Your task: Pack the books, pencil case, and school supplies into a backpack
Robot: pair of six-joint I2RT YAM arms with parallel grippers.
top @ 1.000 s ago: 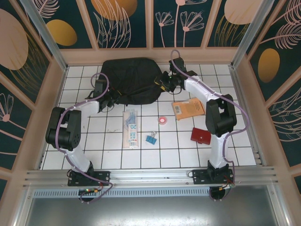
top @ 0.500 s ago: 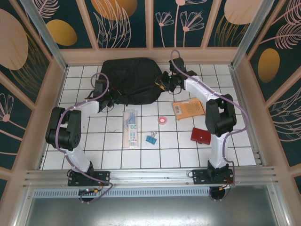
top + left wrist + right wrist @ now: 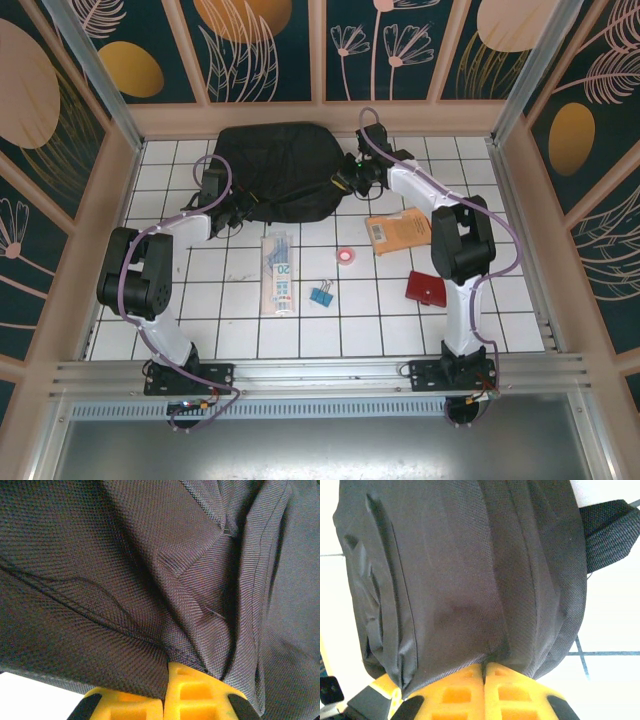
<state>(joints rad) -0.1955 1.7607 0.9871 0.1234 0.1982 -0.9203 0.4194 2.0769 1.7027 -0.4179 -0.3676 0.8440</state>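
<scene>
Upper left of centre, the left gripper point(image 3: 232, 212) has its jaws pressed together on a pinch of the black backpack point(image 3: 275, 170). At the bag's right edge, the right gripper point(image 3: 345, 183) is clamped on the fabric too. Below the bag lie the pencil case point(image 3: 279, 273), printed "20", the blue binder clip point(image 3: 321, 296) and the pink disc point(image 3: 347, 256). Right of centre sit the orange-brown book point(image 3: 400, 230), its white label unreadable, and the dark red book point(image 3: 427, 288).

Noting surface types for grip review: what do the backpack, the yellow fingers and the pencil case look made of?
Backpack: woven synthetic fabric, matte black; a coarse weave and stitched seams show up close. Fingers: rigid yellow plastic, matte, with moulded recesses. Pencil case: probably soft clear plastic with blue print, though too small to be sure.
</scene>
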